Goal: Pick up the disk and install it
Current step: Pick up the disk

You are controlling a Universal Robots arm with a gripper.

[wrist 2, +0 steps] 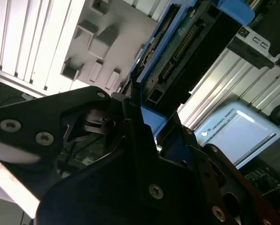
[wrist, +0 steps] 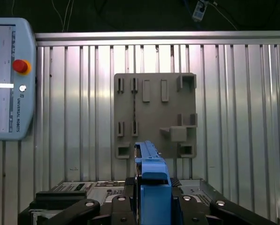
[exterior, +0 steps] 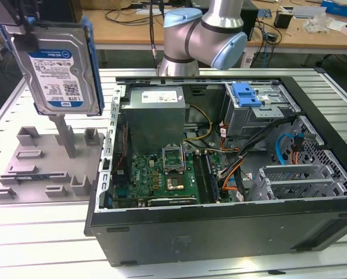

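The disk (exterior: 57, 70), a silver drive with a blue-and-white label in a blue carrier rail, hangs upright in the air at the exterior view's left. My gripper (exterior: 27, 22) is shut on its top edge. It is above the grey fixture plate (exterior: 45, 168), just over the plate's upright post (exterior: 65, 136). In the first wrist view the disk's blue rail edge (wrist: 151, 171) runs between my black fingers (wrist: 123, 204), with the plate (wrist: 154, 112) beyond it. In the second wrist view the disk's circuit-board side (wrist 2: 177, 51) sticks out from the gripper (wrist 2: 147, 119).
An open computer case (exterior: 219, 232) lies on the slatted metal table, to the exterior view's right of the plate. A blue bracket (exterior: 246, 95) sits on its drive bay at the back. The arm's base (exterior: 202, 35) stands behind the case. A teach pendant (wrist: 8, 79) lies on the table.
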